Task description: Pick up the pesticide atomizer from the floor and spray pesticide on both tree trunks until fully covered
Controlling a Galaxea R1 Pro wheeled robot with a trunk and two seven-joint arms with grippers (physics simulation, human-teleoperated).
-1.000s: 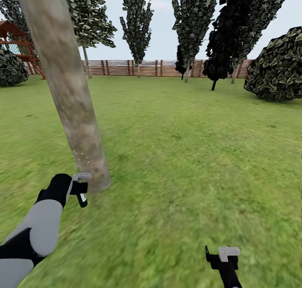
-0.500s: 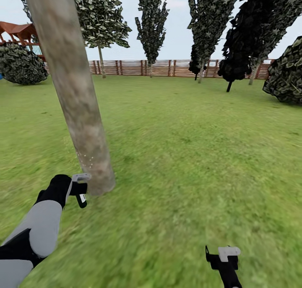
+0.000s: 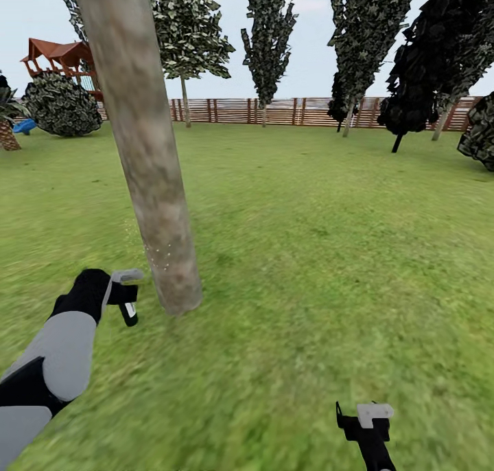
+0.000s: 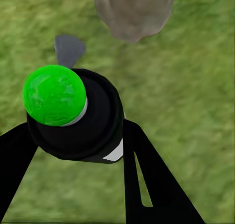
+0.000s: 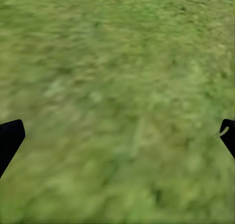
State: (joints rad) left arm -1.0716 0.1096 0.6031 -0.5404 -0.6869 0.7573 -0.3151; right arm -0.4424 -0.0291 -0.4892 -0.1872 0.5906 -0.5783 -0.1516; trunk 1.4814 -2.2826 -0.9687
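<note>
The tree trunk [image 3: 147,155] is cut off by the head view's top edge.

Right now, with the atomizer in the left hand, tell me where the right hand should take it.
Probably the dark lower body of the atomizer, coming from the robot's right. That end hangs upright and free below the left hand, which clamps it just under the grey trigger head facing the tree trunk.
</note>
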